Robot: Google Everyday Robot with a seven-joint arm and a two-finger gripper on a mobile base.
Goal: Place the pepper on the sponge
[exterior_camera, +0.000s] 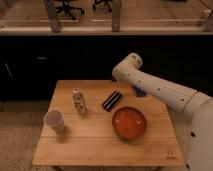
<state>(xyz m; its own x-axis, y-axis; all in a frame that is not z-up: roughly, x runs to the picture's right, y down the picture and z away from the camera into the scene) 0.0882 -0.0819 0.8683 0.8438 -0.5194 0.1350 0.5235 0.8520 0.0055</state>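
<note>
Closest to us on the wooden table (100, 150) stands a white paper cup (53, 120), on the left near the front. To its right sits the big orange bowl (129, 123), open side up, with nothing to see inside.

A bit farther back stands a pale bottle (78, 100), upright. Beside it lies a flat black block (111, 100), turned at a slant. These four things sit apart from each other, so I think each one is easy to get at.

At the far right of the table, a bit of blue peeks out. That looks like the sponge (139, 92). Most of it is hidden behind the white arm (160, 90), which comes in from the right and bends over that corner (probably because the sponge is there).

The hand is at the end of the arm, down behind it and close to the sponge, so it is hidden. Its fingers are pressed together. I cannot tell if they pinch anything.

The little red pepper is nowhere to be seen on the open table or in the bowl. It may be in the hand, just by the sponge. Or it may already lie on the sponge, behind the arm. This scene fits both.

Far behind the table are a dark wall and some office chairs (67, 7).
</note>
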